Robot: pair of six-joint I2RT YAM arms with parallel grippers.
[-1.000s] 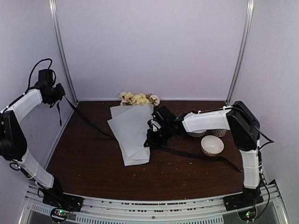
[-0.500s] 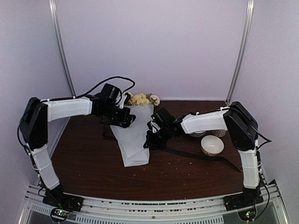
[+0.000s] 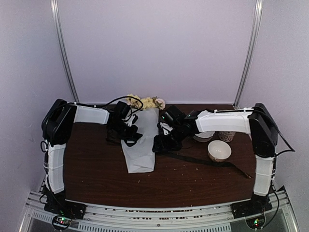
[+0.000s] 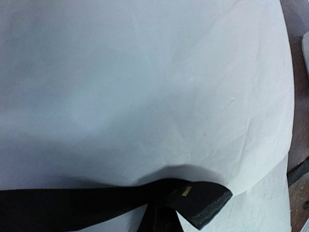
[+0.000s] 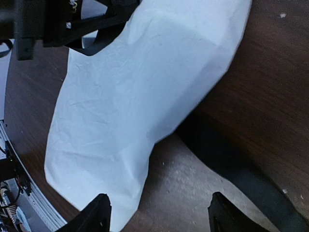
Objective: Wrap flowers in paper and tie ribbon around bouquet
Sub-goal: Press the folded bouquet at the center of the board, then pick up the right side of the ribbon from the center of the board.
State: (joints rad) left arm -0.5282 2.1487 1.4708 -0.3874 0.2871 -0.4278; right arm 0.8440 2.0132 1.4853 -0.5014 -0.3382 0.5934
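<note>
The bouquet (image 3: 142, 147) is a creased, pale grey-white paper (image 5: 145, 96) sleeve with yellow and pink flowers (image 3: 145, 102) peeping from one end. It lies flat, well left of the white bowl (image 3: 219, 151). Its long axis runs far to near, with the blooms pointing farther back than the bowl. Beyond the bouquet from the bowl, the left gripper (image 3: 128, 136) is clenched on the black ribbon (image 4: 72, 210). Between bowl and bouquet, the right gripper (image 5: 157, 212) stands released, holding nothing.
</note>
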